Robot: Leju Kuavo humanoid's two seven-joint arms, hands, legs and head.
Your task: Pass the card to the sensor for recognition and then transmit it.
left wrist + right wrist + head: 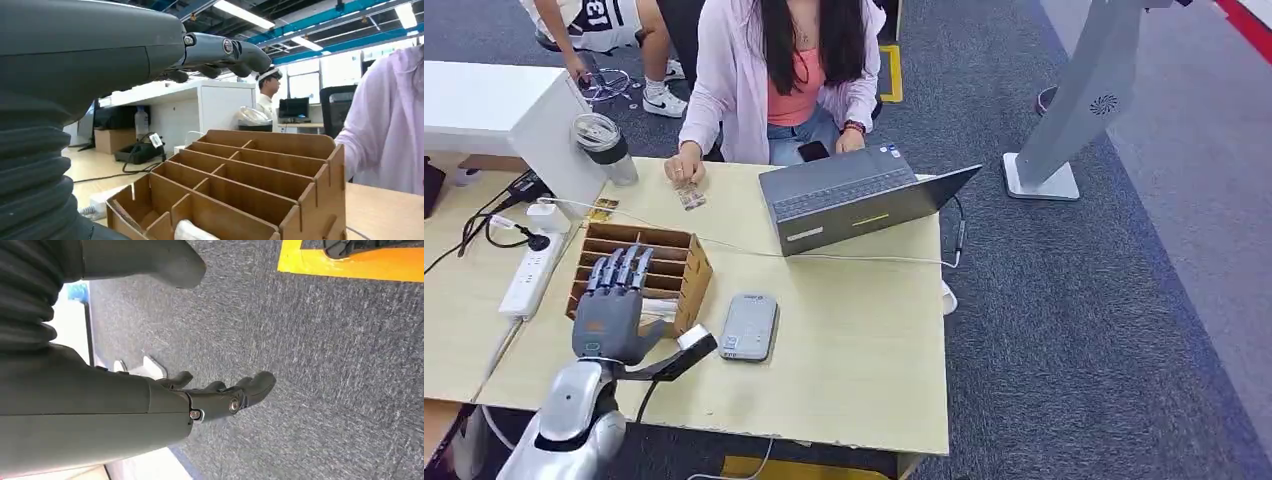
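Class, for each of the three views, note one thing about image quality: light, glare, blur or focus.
Head view: even, soft light, faint shadows on the table; all fairly sharp. Left wrist view: bright ceiling strips and windows glare behind; the left hand is close and dark, the organiser sharp. Right wrist view: the right hand is dark, a white patch beside it blown out, the carpet texture clear.

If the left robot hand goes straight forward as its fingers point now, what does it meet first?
Probably nothing at first: the left robot hand hovers above the wooden organizer, its fingers pointing over it. Height is unclear.
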